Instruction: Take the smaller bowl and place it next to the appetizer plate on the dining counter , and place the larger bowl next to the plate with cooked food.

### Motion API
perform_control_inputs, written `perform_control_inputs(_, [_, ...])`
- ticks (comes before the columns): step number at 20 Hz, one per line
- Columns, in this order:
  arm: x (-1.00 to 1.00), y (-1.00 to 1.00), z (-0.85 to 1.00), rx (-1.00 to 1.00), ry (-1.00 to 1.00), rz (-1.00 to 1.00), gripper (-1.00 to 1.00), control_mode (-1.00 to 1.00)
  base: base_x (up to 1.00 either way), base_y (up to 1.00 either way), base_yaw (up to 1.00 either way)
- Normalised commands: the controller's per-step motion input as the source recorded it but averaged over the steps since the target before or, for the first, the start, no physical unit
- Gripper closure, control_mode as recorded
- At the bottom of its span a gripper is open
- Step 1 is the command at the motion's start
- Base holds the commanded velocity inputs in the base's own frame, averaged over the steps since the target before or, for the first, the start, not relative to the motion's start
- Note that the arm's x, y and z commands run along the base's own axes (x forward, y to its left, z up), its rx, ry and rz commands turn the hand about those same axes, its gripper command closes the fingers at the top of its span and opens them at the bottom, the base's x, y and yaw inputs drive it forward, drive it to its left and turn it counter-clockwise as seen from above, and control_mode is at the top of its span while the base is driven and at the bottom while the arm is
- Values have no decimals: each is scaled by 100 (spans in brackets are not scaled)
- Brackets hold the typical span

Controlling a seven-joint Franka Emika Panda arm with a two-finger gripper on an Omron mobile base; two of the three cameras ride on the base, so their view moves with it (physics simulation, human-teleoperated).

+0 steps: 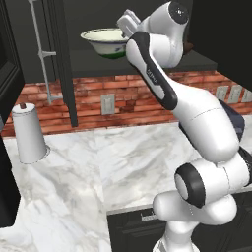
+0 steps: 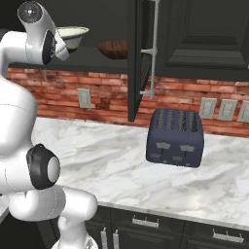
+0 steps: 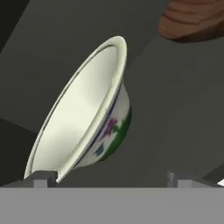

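Observation:
The larger bowl [image 3: 83, 113], cream with green and blue marks, stands on the dark shelf of an open upper cabinet [image 1: 106, 42] [image 2: 73, 35]. The smaller bowl [image 2: 114, 48], brown wood, sits beside it on the same shelf, at the top right of the hand view [image 3: 197, 19]. My gripper [image 3: 111, 179] is raised to shelf height just in front of the cream bowl, open, with nothing between its fingers. Its left fingertip [image 3: 41, 177] is right below the bowl's rim. The appetizer plate, the plate with cooked food and the dining counter are out of view.
An open cabinet door [image 2: 138, 58] hangs to the right of the shelf. Below lies a marble wall counter [image 1: 123, 162] with a paper towel roll [image 1: 29, 133] and a dark toaster [image 2: 175, 136]. A brick backsplash with outlets runs behind.

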Motion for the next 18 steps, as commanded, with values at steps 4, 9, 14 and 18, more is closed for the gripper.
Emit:
perform_control_inputs(4, [63, 11, 0, 0, 6, 0, -100, -100, 0, 0, 0])
perform_control_inputs(9, [55, 9, -1, 0, 6, 0, -100, -100, 0, 0, 0])
perform_control_inputs(14, [45, 8, -9, 0, 2, 0, -100, -100, 0, 0, 0])
perform_control_inputs(18, [33, 16, -14, -1, 1, 0, -100, -100, 0, 0, 0])
